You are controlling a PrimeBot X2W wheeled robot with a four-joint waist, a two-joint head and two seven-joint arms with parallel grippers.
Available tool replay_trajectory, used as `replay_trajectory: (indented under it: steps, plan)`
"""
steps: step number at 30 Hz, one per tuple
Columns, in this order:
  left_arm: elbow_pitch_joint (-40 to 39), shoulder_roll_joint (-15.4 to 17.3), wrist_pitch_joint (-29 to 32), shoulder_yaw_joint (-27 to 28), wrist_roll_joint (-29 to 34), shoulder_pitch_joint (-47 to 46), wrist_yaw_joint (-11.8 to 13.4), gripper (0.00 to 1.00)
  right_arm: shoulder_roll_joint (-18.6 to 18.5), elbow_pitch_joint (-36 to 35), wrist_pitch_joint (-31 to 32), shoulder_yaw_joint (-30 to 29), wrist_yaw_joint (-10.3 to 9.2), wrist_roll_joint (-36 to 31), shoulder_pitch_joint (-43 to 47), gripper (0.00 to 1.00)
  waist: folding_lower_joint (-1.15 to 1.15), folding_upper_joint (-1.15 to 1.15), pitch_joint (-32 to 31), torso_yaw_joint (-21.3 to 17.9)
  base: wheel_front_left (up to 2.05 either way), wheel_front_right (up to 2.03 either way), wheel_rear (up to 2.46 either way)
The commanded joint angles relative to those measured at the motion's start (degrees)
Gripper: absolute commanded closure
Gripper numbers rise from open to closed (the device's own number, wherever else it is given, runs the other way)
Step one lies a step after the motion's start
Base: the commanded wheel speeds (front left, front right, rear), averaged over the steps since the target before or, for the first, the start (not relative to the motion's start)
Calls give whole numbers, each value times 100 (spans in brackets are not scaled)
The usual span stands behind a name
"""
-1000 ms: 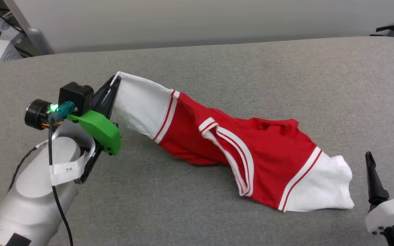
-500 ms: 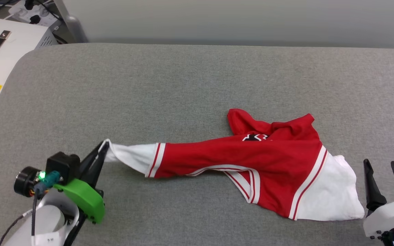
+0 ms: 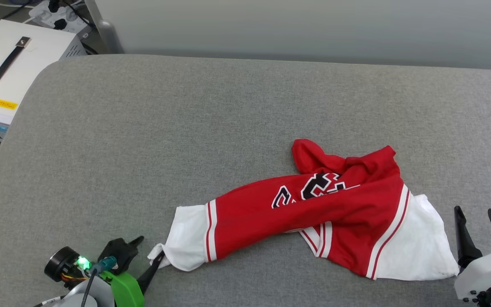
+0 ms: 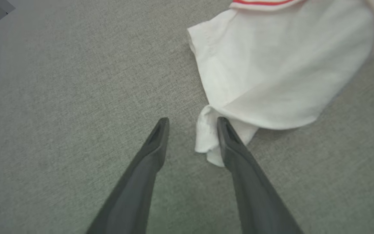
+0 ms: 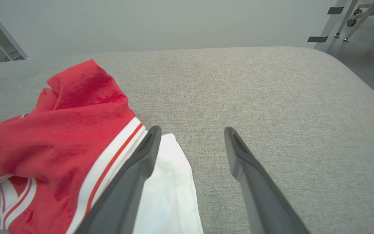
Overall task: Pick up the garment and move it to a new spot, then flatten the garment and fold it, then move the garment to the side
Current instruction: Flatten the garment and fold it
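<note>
Grey desk (image 3: 143, 128) is bearing the garment (image 3: 313, 209); lower left, left end effector (image 4: 192, 122) is pointing at its sleeve, parted, gripping nothing; right end effector (image 3: 473, 209) is gaping empty.

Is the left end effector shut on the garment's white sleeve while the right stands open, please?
No: the left end effector is open, the garment's sleeve tip loose beside one finger (left wrist view). The right end effector is open.
</note>
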Motion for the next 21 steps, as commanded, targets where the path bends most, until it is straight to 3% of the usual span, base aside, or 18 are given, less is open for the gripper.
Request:
replay_trajectory:
  steps: [1,7,16,21]
  plan:
    - [60,-26,-16,62,-62,-132,-2,0,-34,18,44,1,-3,-25,0,0,0,0,-58,17,0,0,0]
    - [-263,-119,-39,705,-324,-174,274,0,-238,-11,607,67,-3,115,150,0,0,0,-194,113,0,0,0]
    - [-1649,-376,-41,2237,-400,305,1005,0,-613,-277,2588,-13,-3,363,367,0,0,0,-189,350,0,0,0]
    - [-2262,-711,-42,2731,-334,678,1009,0,-581,-235,3299,-80,-3,369,311,0,0,0,-103,461,0,0,0]
